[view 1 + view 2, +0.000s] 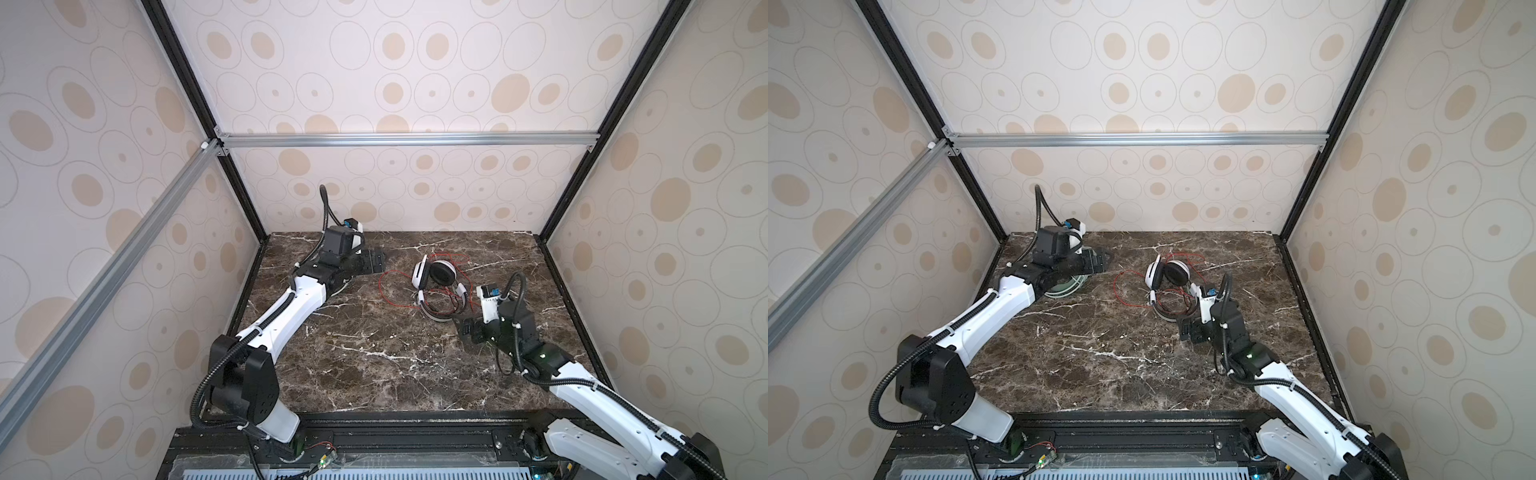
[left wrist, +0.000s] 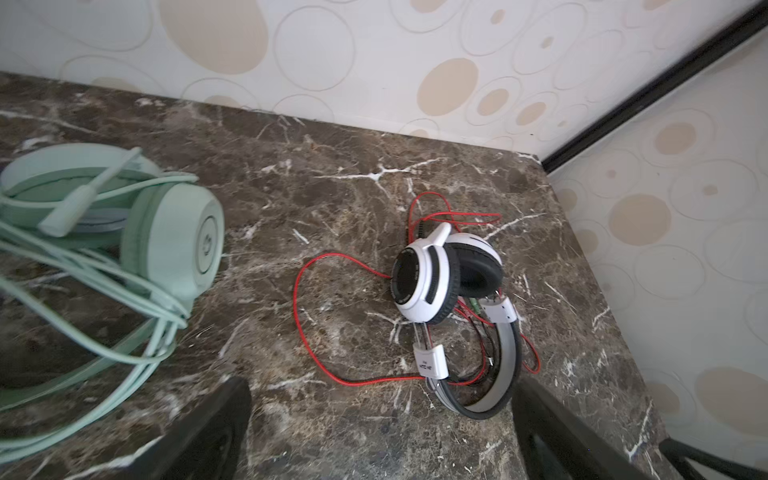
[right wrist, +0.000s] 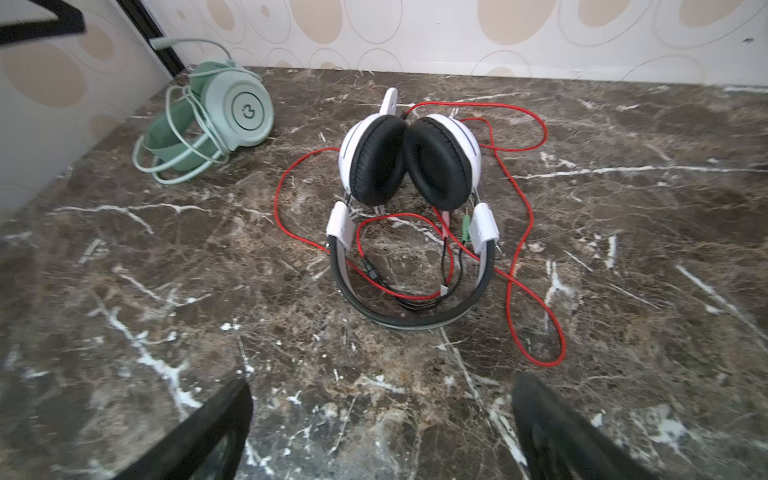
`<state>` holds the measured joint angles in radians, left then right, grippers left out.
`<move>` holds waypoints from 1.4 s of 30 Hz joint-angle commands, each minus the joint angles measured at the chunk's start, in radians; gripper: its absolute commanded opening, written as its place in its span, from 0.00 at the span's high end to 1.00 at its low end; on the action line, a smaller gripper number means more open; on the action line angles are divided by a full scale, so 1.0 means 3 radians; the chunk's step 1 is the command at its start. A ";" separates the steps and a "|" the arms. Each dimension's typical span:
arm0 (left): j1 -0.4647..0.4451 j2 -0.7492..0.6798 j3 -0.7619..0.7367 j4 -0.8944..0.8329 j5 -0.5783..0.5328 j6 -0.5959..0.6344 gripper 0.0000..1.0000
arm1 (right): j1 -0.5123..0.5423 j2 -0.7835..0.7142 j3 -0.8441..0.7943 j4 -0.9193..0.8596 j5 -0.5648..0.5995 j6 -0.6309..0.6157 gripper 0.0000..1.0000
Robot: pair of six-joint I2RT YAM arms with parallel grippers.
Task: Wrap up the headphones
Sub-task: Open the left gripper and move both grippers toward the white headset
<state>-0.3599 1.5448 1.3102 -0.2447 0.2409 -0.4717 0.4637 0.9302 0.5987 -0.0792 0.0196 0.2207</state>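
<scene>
The left pincer (image 2: 382, 436) is gaping and gripping nothing, with the mint headphones (image 2: 166, 241) lying on the tabletop (image 2: 332, 187) just beside it. The right pincer (image 3: 382, 432) is standing wide and empty too, facing the white headphones (image 3: 407, 166), which are lying near but apart.

Dark marble table (image 1: 374, 365), oval-patterned walls (image 1: 415, 62)
</scene>
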 commanded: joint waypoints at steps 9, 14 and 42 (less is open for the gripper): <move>-0.0542 -0.0719 -0.0515 0.0565 -0.0067 0.0204 0.02 | -0.0486 0.0550 0.0415 0.0129 -0.1335 0.1142 0.00; -0.0855 -0.0807 -0.0434 0.0456 -0.0899 -0.0270 0.02 | -0.0033 0.0417 0.0445 0.0502 -0.0308 0.1490 0.00; -0.1454 0.0108 -0.0975 0.3309 -0.0861 -0.1057 0.02 | 0.1927 0.1687 0.1123 0.3594 0.1400 -0.0279 0.00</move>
<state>-0.7456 1.5383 1.0172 0.6529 -0.0532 -0.7952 1.0008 1.4021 0.9272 0.9184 0.5209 0.1154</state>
